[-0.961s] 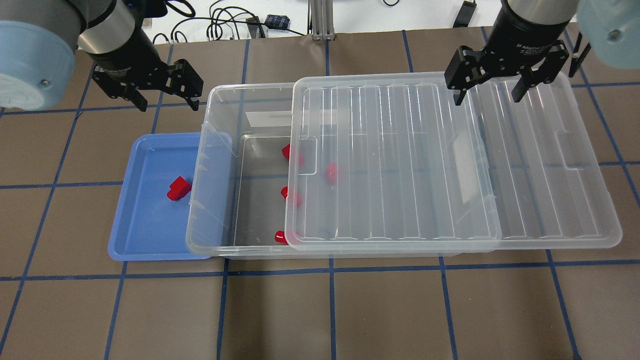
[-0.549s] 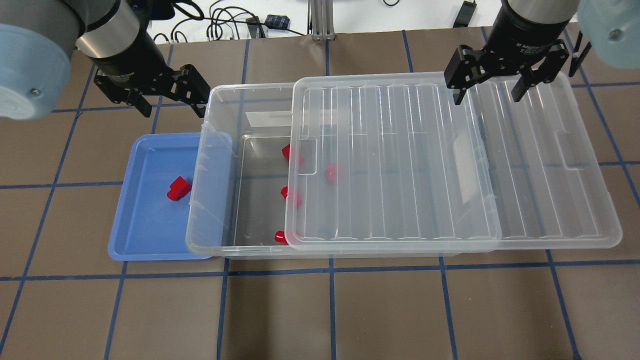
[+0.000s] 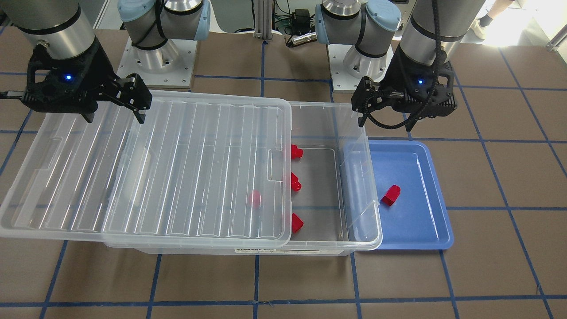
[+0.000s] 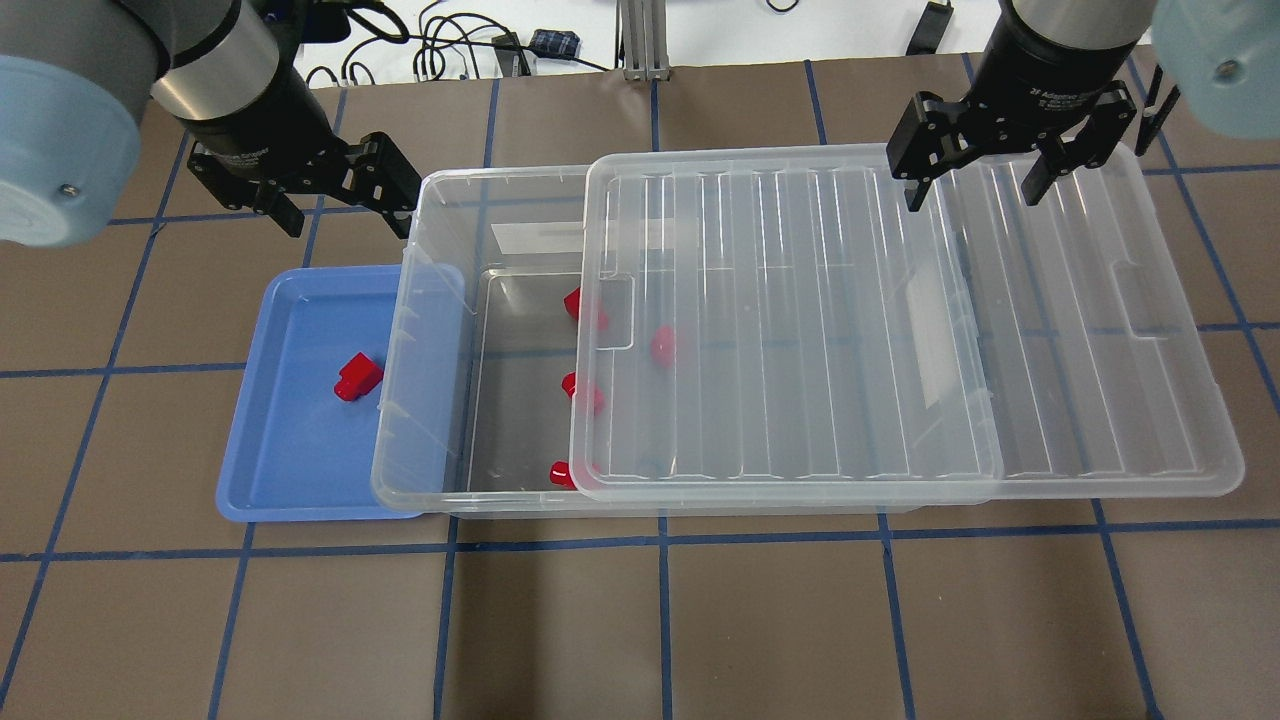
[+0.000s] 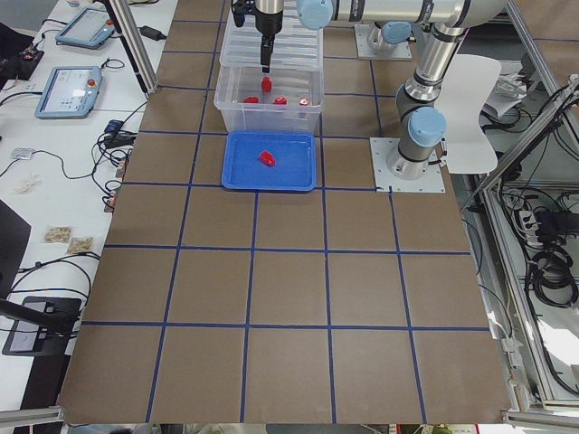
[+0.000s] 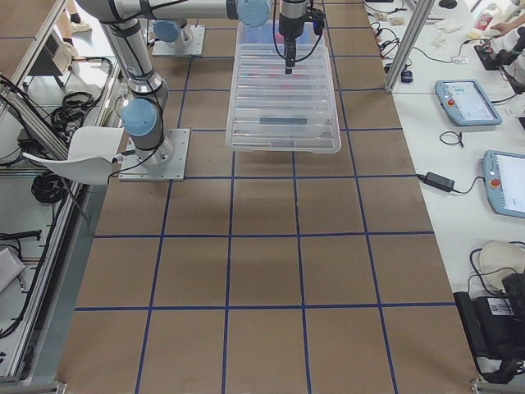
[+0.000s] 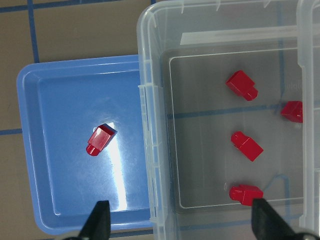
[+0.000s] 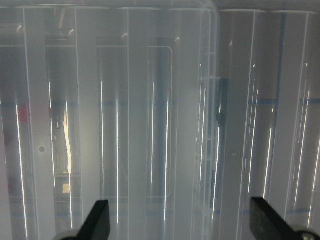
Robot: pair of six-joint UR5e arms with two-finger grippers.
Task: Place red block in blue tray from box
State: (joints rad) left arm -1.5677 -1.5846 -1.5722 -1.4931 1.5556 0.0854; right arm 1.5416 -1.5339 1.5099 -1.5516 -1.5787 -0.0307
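Note:
One red block lies in the blue tray, which sits against the left end of the clear box. Several more red blocks lie on the box floor, one of them under the lid. The lid is slid toward the right and leaves the box's left end uncovered. My left gripper is open and empty, above the table beside the box's far left corner. My right gripper is open and empty above the lid's far edge. The tray and its block also show in the front-facing view.
The lid overhangs the box's right end. Cables and small devices lie beyond the table's far edge. The two arm bases stand behind the box in the front-facing view.
My left gripper has moved a little to the right, toward the box's far left corner. The right gripper, blocks, lid and tray have not moved.

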